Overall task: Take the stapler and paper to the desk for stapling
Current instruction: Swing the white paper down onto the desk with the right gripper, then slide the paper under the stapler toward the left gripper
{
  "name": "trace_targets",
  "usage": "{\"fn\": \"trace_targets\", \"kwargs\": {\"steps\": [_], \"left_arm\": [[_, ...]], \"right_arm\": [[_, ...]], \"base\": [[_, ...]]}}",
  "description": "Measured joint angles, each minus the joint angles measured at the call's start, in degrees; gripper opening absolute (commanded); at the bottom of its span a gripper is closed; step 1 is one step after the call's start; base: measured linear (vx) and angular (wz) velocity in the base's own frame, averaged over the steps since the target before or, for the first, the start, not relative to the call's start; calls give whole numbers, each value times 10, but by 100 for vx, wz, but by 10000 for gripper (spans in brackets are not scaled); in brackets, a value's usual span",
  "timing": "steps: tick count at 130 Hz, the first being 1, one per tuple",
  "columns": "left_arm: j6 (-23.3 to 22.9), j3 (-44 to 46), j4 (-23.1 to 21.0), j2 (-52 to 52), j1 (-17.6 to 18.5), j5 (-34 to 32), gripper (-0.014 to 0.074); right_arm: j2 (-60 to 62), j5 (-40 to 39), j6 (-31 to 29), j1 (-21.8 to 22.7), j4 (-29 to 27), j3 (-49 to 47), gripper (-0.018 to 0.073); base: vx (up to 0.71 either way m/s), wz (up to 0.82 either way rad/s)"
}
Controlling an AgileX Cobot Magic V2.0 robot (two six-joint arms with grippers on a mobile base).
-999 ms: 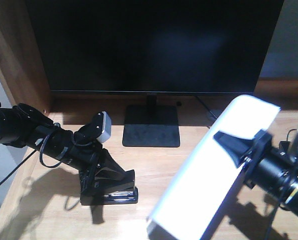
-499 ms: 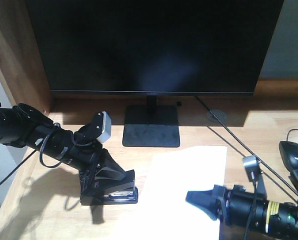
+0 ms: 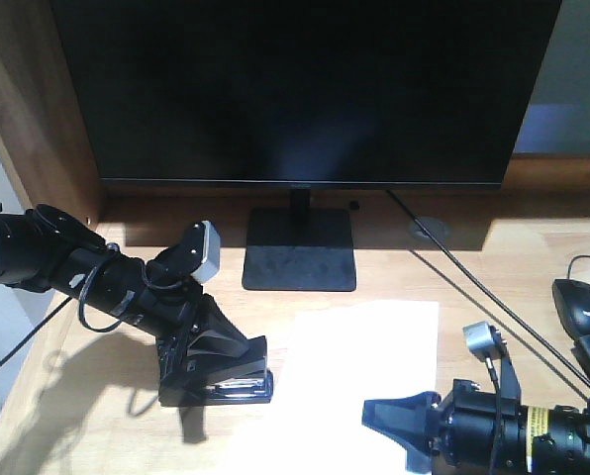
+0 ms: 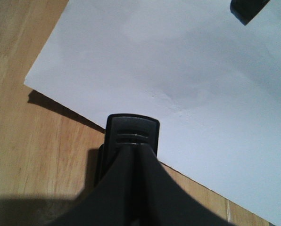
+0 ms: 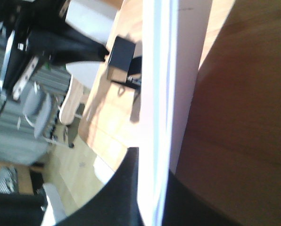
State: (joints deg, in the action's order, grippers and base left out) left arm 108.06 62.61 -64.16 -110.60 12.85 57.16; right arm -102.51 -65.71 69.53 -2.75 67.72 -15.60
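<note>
A black stapler [image 3: 221, 379] stands on the wooden desk at the front left. My left gripper [image 3: 208, 358] is shut on it from above. In the left wrist view the stapler's head [image 4: 132, 133] pokes out past the closed fingers, just at the edge of the white paper [image 4: 178, 70]. The paper [image 3: 359, 371] is held roughly level just above the desk, right of the stapler. My right gripper [image 3: 404, 421] is shut on the paper's right edge. In the right wrist view the paper [image 5: 154, 84] runs edge-on between the two fingers, and the stapler [image 5: 121, 54] shows beyond.
A large black monitor [image 3: 295, 89] on a square stand [image 3: 300, 259] fills the back. A wooden side wall [image 3: 38, 109] rises at the left. A cable [image 3: 463, 282], a mouse [image 3: 580, 305] and a desk grommet [image 3: 432, 228] are at the right.
The right gripper has brought the paper down from a raised, tilted hold to roughly level just above the desk, and has moved toward the front edge. The left gripper and stapler have not moved.
</note>
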Motion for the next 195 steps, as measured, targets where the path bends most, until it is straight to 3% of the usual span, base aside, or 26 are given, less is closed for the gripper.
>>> {"fn": "trace_targets", "kwargs": {"steps": [73, 131, 195], "left_arm": [[0, 0, 0, 0, 0, 0, -6], [0, 0, 0, 0, 0, 0, -6], [0, 0, 0, 0, 0, 0, -6]], "right_arm": [[38, 0, -50, 0, 41, 0, -3], [37, 0, -12, 0, -28, 0, -3], [-30, 0, -15, -4, -57, -3, -3]], "base": [[0, 0], [0, 0], [0, 0]]}}
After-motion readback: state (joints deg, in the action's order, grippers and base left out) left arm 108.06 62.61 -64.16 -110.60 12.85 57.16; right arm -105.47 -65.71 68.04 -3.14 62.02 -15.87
